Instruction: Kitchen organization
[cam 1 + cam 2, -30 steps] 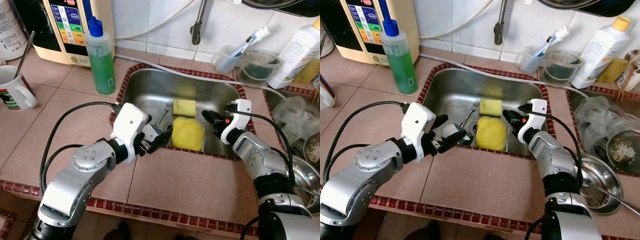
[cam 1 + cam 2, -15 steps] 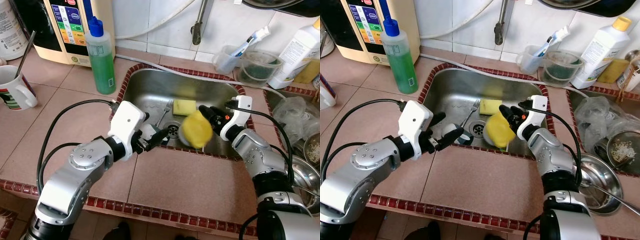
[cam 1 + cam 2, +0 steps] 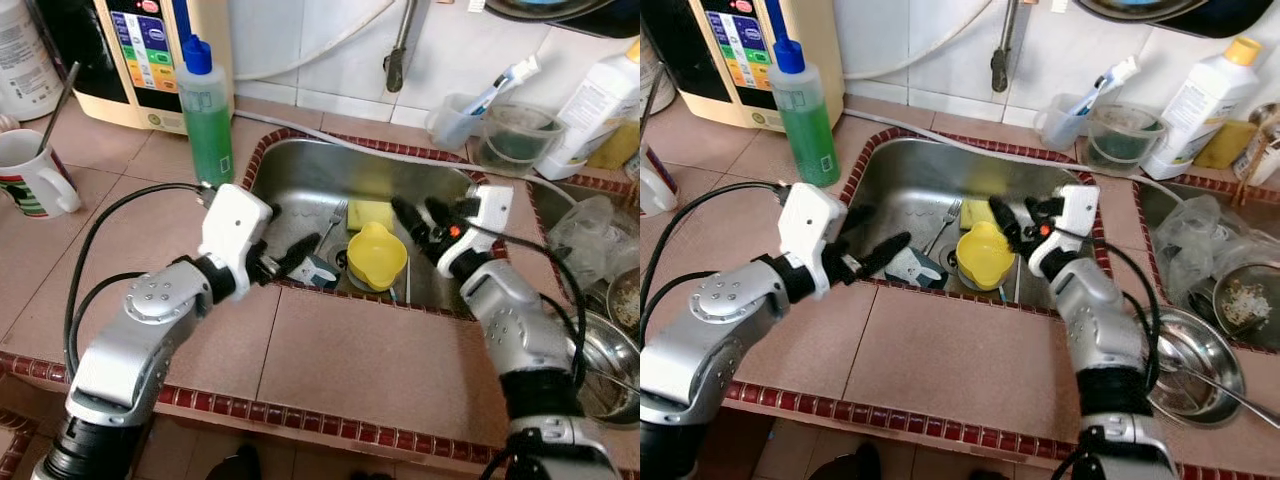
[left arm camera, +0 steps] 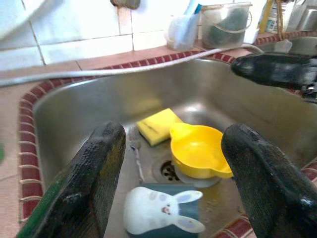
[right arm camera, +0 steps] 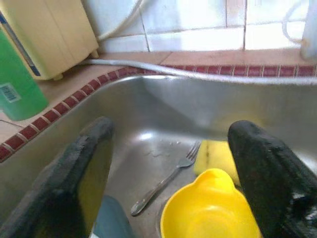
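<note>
Since about 1 second back the yellow bowl (image 3: 376,255) went from lying face down in the sink to getting lifted and tipped by my right gripper (image 3: 418,222), and now it sits mouth up over the drain with nothing gripping it. Nearest to me, the left gripper (image 3: 290,262) hangs over the front edge of the sink (image 3: 300,165) with both fingers spread wide and empty, and right under it is the little bunny cup (image 4: 161,212) lying on its side on the sink floor. Next out is the bowl, then the right gripper, also spread open and empty, hovering just above and behind the bowl. Behind that a fork (image 5: 166,180) lies flat beside a yellow sponge (image 4: 157,125), which touches the bowl's far side. Further back on the counter are the green soap bottle (image 3: 207,112) and a mug (image 3: 36,175). Progress-wise I'd say we're early: at least 5 things are sitting in the sink and none has made it out yet.
</note>
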`<state>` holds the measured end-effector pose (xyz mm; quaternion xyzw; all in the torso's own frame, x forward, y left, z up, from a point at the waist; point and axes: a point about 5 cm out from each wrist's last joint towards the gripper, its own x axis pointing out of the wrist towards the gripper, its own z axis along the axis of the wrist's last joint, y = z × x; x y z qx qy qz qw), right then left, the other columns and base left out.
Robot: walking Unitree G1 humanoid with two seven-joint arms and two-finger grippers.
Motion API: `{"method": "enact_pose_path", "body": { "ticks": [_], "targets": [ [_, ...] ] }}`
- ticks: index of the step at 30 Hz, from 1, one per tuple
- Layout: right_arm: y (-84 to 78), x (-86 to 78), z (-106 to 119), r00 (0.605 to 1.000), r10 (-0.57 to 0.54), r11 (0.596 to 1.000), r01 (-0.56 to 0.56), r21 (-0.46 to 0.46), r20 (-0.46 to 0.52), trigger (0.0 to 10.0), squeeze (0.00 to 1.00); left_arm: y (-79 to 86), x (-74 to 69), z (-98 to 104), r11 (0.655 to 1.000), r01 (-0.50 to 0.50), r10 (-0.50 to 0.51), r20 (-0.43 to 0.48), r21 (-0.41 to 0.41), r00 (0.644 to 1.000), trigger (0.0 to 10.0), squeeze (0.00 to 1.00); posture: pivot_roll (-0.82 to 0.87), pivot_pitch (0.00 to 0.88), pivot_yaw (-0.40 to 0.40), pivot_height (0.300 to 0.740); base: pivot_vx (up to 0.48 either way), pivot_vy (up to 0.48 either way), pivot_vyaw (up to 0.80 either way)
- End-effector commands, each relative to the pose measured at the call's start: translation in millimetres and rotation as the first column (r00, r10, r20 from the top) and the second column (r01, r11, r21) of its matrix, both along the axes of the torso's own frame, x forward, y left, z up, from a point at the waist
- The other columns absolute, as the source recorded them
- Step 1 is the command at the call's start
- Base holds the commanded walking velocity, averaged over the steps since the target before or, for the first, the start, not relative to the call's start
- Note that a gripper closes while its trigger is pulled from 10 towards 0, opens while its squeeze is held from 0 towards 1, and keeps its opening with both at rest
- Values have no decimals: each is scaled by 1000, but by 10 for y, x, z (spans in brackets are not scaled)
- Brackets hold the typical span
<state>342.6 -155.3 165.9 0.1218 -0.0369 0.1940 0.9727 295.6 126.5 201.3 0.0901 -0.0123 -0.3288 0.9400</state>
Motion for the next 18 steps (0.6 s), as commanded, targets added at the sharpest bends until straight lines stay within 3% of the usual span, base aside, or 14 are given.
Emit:
{"method": "enact_pose_path", "body": {
  "ticks": [1, 4, 5, 6, 12, 18],
  "targets": [
    [21, -74, 103, 997, -34, 999, 36, -24, 67, 10000, 1000, -14, 20, -6, 1000, 11, -11, 21, 3, 1000, 10000, 0, -63, 94, -63, 740, 0, 0, 0],
    [41, -154, 147, 990, -77, 995, 84, -50, 120, 10000, 976, -15, 31, 3, 1000, 28, -28, 46, -7, 999, 10000, 0, -73, 82, -56, 740, 0, 0, 0],
    [47, -177, 151, 988, -94, 994, 101, -49, 123, 10000, 275, -14, 38, 4, 999, 32, -32, 51, -8, 998, 10000, 0, -74, 79, -54, 740, 0, 0, 0],
    [62, -208, 152, 986, -112, 992, 118, -46, 126, 10000, 0, -14, 44, 7, 999, 41, -40, 53, -15, 998, 10000, 0, -77, 75, -52, 740, 0, 0, 0],
    [131, -427, 60, 974, -192, 979, 199, -52, 117, 10000, 0, -19, 87, 6, 995, 96, -94, 47, -41, 994, 10000, 0, -92, 58, -32, 740, 0, 0, 0],
    [143, -545, -28, 952, -292, 954, 297, -50, 88, 10000, 0, -53, 94, -11, 990, 135, -133, 47, -40, 990, 10000, 0, -106, 50, -18, 740, 0, 0, 0]
  ]
}}
